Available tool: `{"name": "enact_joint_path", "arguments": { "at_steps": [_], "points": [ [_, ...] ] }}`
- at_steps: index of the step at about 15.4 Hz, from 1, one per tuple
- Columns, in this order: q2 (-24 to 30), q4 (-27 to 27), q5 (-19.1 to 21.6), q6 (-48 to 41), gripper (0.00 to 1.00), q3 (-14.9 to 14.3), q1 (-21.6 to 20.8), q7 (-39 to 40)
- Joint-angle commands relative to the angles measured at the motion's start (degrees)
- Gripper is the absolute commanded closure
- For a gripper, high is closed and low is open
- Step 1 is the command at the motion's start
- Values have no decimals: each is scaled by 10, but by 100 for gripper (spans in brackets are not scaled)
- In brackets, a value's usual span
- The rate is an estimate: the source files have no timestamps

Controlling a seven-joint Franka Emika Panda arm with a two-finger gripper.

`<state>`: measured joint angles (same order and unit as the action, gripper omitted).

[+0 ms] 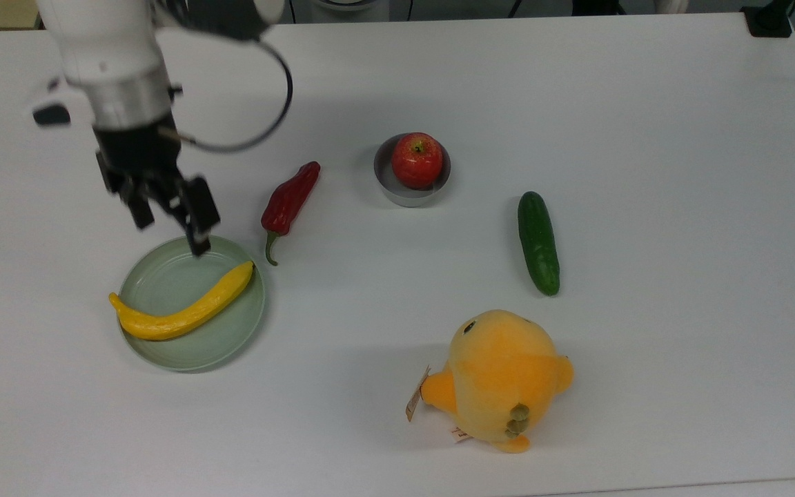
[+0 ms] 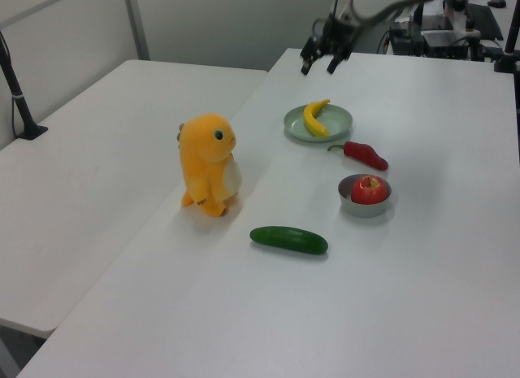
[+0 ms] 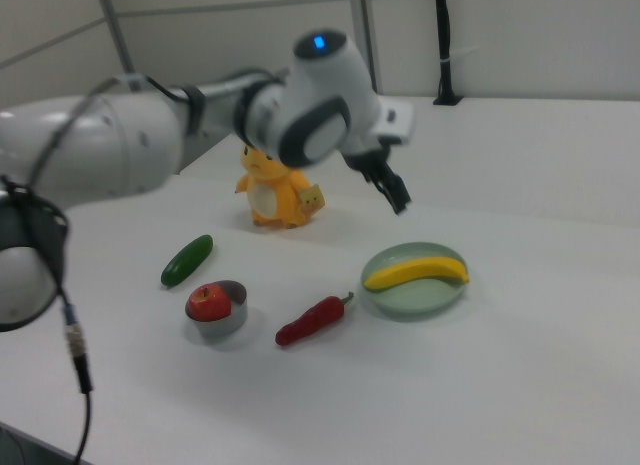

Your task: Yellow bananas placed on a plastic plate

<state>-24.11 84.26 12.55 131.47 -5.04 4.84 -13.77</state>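
The banana (image 1: 183, 308) lay across the plate (image 1: 225, 345), its stem end resting on the rim at the top view's left and its blunt end near the rim at the top view's right. The gripper (image 1: 166, 207) hung empty above the plate's far edge with its fingers spread apart, clear of the fruit. By the look of it the placing was done, so little remained to spoil. The likeliest trouble was the banana's stem end sitting on the raised rim: a knock to the table (image 1: 577, 103) or a low sweep of the arm could rock it and roll it off. The red pepper (image 1: 289, 200) just beside the plate could also be clipped.
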Motion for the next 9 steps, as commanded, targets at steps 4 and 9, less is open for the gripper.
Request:
{"name": "enact_joint_path", "arguments": {
  "at_steps": [4, 9],
  "points": [
    [199, 50, 2, -230, 0, -34, -37, -6],
    [256, 51, -22, -355, 0, -69, -113, -21]
  ]
}}
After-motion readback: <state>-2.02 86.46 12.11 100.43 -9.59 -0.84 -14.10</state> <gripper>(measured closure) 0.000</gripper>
